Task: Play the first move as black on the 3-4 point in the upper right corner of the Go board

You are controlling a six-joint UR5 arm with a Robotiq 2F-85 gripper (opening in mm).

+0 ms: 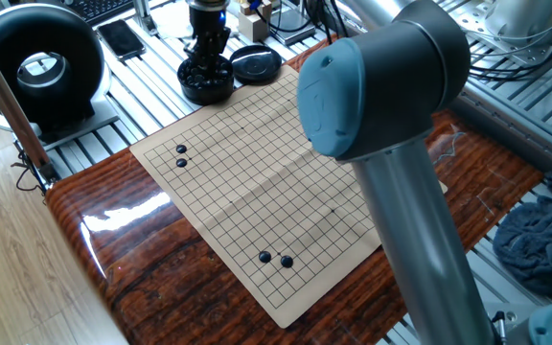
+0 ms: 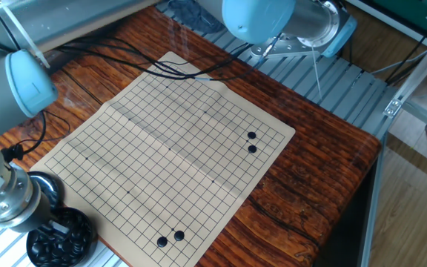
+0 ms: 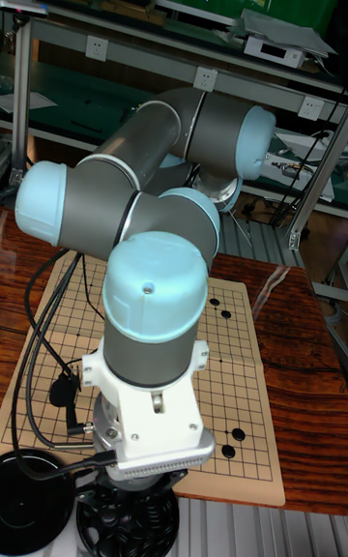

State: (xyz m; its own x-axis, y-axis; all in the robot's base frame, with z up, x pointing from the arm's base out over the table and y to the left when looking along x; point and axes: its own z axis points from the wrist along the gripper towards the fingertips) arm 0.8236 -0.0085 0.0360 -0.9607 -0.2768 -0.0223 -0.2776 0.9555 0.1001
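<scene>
The tan Go board (image 1: 257,182) (image 2: 169,141) (image 3: 58,344) lies on the wooden table. Two pairs of small black stones sit on it, one pair (image 1: 181,156) (image 2: 170,238) near the bowl side and another (image 1: 275,259) (image 2: 252,142) farther off. The 3-4 point is a bare grid crossing; I cannot tell which corner is upper right. A round black bowl (image 1: 207,84) (image 2: 62,239) (image 3: 126,523) full of black stones stands just off the board. My gripper (image 1: 206,59) (image 2: 52,227) hangs straight above it, fingers spread, tips at the stones. In the tall fixed view the wrist hides the fingers.
The bowl's black lid (image 1: 255,63) (image 2: 44,190) (image 3: 34,489) lies beside the bowl. A large black ring-shaped device (image 1: 38,67) stands past the table's end. Black cables (image 2: 124,55) run over the wood and the board's far corner. My arm's elbow (image 1: 381,77) looms over the board.
</scene>
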